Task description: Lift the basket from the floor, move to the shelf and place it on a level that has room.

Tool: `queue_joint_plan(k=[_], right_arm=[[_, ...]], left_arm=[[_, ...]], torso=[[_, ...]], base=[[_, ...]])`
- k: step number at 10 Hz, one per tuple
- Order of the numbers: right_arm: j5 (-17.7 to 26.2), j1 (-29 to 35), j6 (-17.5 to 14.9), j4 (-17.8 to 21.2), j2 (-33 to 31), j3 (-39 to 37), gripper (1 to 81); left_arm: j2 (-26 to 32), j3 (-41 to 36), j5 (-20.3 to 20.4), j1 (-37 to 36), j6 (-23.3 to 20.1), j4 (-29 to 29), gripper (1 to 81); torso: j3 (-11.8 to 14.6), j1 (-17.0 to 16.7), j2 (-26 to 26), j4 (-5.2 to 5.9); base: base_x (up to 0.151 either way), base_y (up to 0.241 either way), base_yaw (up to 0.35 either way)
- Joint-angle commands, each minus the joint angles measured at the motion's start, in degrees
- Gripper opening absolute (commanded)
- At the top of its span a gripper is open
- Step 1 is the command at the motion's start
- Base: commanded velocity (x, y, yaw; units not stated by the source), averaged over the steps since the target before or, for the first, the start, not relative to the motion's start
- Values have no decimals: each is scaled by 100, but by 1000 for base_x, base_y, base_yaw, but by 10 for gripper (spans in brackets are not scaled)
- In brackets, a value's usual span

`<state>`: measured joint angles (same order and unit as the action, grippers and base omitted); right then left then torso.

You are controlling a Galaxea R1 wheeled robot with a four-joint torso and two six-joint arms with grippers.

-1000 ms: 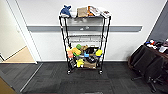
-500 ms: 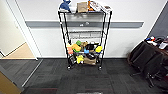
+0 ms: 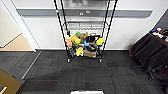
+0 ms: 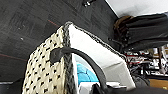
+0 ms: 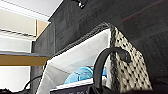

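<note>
Our jaws are both nearly shut on the basket's handles; the basket (image 4: 50,72) hangs close at each wrist by its dark handles (image 5: 105,62), above the floor (image 3: 75,75).

One basket (image 4: 47,72), one shelf (image 3: 85,32), one cardboard box (image 3: 7,82).

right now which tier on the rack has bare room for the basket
The wire tier above the toys looks bare between the posts. The tier below it is crowded with coloured items, and so is the bottom one. The basket hangs above the carpet.
</note>
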<state>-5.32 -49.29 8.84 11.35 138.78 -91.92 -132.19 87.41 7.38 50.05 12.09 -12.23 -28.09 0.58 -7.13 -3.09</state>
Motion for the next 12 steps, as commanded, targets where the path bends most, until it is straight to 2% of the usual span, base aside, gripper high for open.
queue_joint_plan(k=[1,2,4,12], right_arm=[[162,502,31,-71,-111,237,10],[162,502,30,-63,-111,228,10],[162,494,30,-63,-120,246,10],[162,450,30,-71,-128,254,10]], left_arm=[[123,-285,-184,-474,21,98,10],[114,-285,-184,-474,21,98,10],[114,-285,-193,-474,21,115,10],[131,-391,-184,-474,12,221,10]], torso=[[142,0,-2,0],[439,-13,53,0],[667,-13,70,0],[2049,-31,70,0]], base=[[0,0,0],[0,0,0],[0,0,0],[0,0,0]])
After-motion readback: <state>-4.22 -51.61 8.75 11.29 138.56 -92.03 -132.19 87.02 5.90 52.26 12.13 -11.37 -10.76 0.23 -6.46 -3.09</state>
